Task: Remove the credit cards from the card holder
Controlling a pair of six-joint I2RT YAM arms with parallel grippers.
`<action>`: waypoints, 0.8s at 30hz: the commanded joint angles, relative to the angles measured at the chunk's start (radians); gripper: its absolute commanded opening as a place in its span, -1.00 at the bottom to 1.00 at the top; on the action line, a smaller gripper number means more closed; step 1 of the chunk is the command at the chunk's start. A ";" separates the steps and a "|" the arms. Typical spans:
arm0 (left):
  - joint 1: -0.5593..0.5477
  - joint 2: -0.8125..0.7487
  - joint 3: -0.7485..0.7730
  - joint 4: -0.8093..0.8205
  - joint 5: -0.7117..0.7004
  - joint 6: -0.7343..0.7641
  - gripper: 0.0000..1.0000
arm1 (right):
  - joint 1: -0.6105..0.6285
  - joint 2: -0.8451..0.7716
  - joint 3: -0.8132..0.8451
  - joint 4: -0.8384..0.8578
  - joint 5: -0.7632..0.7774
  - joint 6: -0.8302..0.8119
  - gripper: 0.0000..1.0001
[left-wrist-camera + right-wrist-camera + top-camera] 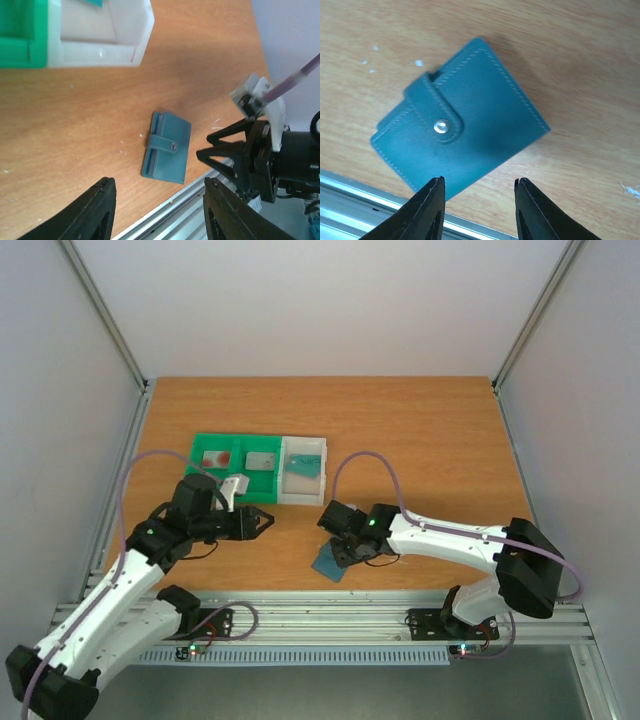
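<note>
Two pincers, both released and empty. The card holder (330,562) lies flat on the desk (420,440) at the near edge, just beside the metal rail (350,610) and right of centre, with its strap (432,107) snapped shut. The right pincer (338,548) is clearly the nearer one. It hangs over the holder with jaws spread, and from the left wrist view it looks just clear of it, no contact. In the right wrist view the holder sits skewed to the jaw line, corners pointing diagonally. Its strap wraps over the far-left edge, and the snap (440,126) sits on the top face, off centre toward that edge. The left pincer (262,521) sits well to the left, aimed right at the holder with bare desk between them. No credit cards show at the holder. The visible credit cards (213,457) lie in the green tray (210,440) and white tray (303,498), far-left of the holder. My read: the coming move hinges on that skew. The right wrist needs to rotate to square up on the edges, or pin the body while the left comes in for the strap.
</note>
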 commanded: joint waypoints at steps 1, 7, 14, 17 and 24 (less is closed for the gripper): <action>-0.057 0.052 -0.052 0.154 0.010 -0.068 -0.07 | -0.053 -0.060 -0.060 0.074 -0.057 0.159 -0.19; -0.162 0.158 -0.095 0.277 -0.024 -0.117 -0.14 | -0.075 -0.086 -0.211 0.318 -0.195 0.329 -0.25; -0.230 0.345 -0.122 0.423 -0.006 -0.139 -0.15 | -0.075 -0.072 -0.345 0.482 -0.168 0.511 -0.23; -0.249 0.402 -0.140 0.456 -0.022 -0.160 -0.13 | -0.075 -0.052 -0.386 0.573 -0.187 0.537 -0.24; -0.268 0.518 -0.192 0.590 -0.023 -0.210 -0.28 | -0.081 -0.050 -0.376 0.600 -0.098 0.452 -0.24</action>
